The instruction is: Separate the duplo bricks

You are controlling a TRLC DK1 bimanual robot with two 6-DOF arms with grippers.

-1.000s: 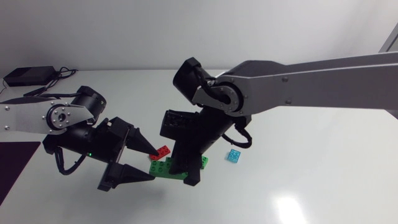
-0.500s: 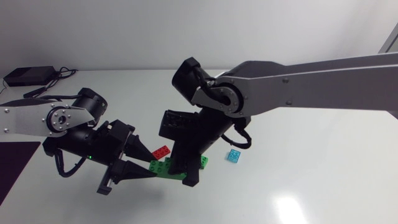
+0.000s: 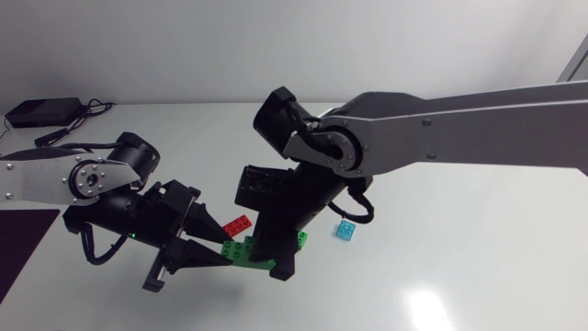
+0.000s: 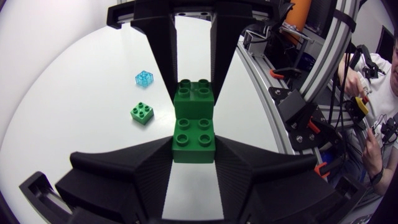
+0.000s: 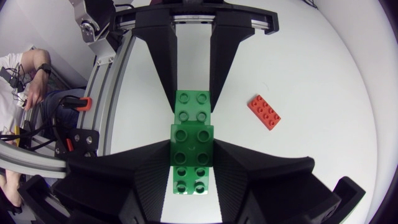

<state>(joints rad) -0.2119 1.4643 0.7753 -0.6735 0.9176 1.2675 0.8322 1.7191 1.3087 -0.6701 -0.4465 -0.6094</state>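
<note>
Two pincers now bear on the green brick stack (image 3: 260,250), which is held well above the surface (image 3: 441,267) near its middle. Over the past second the left pincer (image 3: 225,246) has narrowed from a wide spread, with one finger out by the red brick (image 3: 237,224), to a grip on the near end of the stack. In its own wrist view both fingers appear to press the sides of the nearest green brick, so it reads as clenched on the stack. The right pincer (image 3: 268,257) has not shifted. It remains clamped on the other end, and its wrist view shows its fingers flanking the stack (image 5: 191,149) from both sides.

Already loose on the surface are the red brick, a blue brick (image 3: 345,229) and a small green brick (image 4: 142,112), each lying apart from the stack.

Assessment: with both ends held, the stack appears ready to be pulled or levered apart. No gap between its bricks is visible yet. Risk noted: a shallow hold on the studded end may slip.
</note>
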